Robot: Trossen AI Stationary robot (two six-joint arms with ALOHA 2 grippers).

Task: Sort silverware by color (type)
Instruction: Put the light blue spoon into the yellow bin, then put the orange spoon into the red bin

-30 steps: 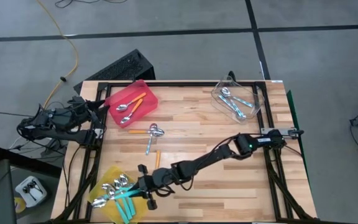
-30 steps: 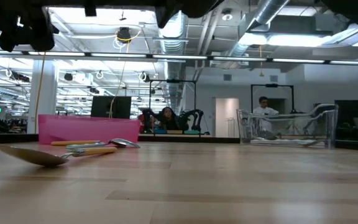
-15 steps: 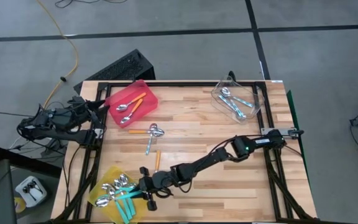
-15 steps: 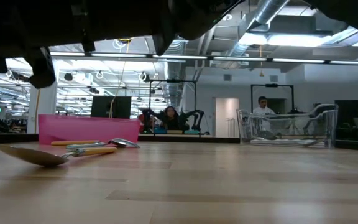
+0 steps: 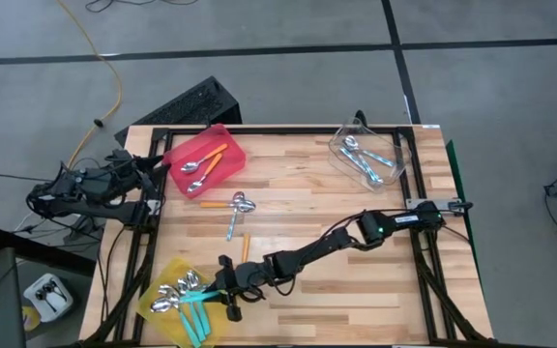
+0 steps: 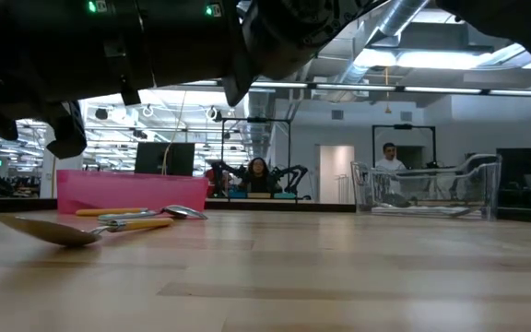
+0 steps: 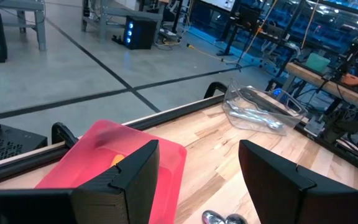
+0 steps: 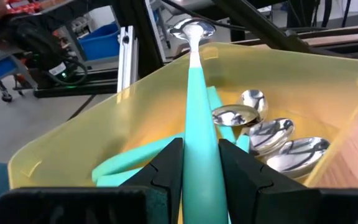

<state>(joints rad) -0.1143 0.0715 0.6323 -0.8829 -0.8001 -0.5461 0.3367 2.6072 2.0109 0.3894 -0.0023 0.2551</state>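
Note:
My right gripper [image 5: 213, 289] reaches to the table's near left corner, over the yellow bin [image 5: 160, 292], and is shut on a teal-handled spoon [image 8: 193, 81]. Several teal spoons [image 8: 263, 134] lie in that bin. The red bin [image 5: 204, 159] at the far left holds orange-handled spoons. The clear bin [image 5: 369, 155] at the far right holds light-blue ones. Loose spoons lie flat mid-table: an orange one [image 5: 212, 204], a light-blue one [image 5: 232, 225] and another orange one [image 5: 245, 246]. My left gripper [image 7: 197, 158] waits open off the table's left edge. My right gripper pinches the teal spoon's plastic handle [image 8: 197, 146] between its two fingers [image 8: 166, 163]. The handle runs forward in line with the fingers, and the metal bowl [image 8: 191, 28] leads out over the bin's far rim. The spoon is held above the spoons in the bin, touching none that I can see.
The dark right arm [image 5: 307, 256] stretches slantwise across the near half of the table. Black frame rails [image 5: 153, 208] border the wooden top. In the low view a spoon [image 6: 52, 231] lies near the camera, with people far off in the room behind.
My right gripper has sunk toward the yellow bin with the teal spoon still in its fingers, and has rolled a little about its own line. In the low view the arm's dark bulk has come lower across the top of the picture.

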